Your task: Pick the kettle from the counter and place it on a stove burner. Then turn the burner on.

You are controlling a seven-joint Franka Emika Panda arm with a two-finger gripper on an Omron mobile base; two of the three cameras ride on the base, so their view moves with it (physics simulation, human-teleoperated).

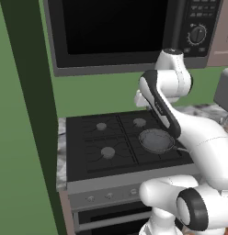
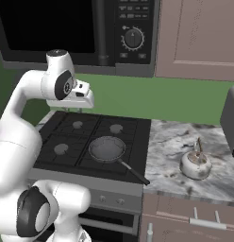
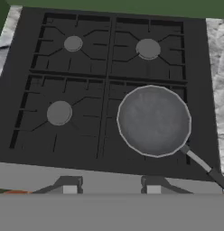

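Observation:
The kettle (image 2: 196, 163) stands upright on the marbled counter (image 2: 170, 145), to the right of the stove. My gripper (image 2: 79, 108) hangs above the front of the stove, well to the left of the kettle. It is open, its fingertips (image 3: 68, 189) wide apart with nothing between them. The larger stove burner (image 3: 59, 112) (image 1: 108, 152) (image 2: 61, 148) sits bare at the front left. A dark frying pan (image 3: 154, 120) (image 2: 107, 148) (image 1: 156, 140) covers the front right burner, its handle pointing to the stove's front right corner.
Two smaller burner caps (image 3: 72, 43) (image 3: 147, 48) lie at the back of the stove. Knobs (image 1: 109, 196) line the stove front. A microwave (image 2: 90, 28) hangs overhead. A grey toaster (image 2: 230, 120) stands at the counter's far right, behind the kettle.

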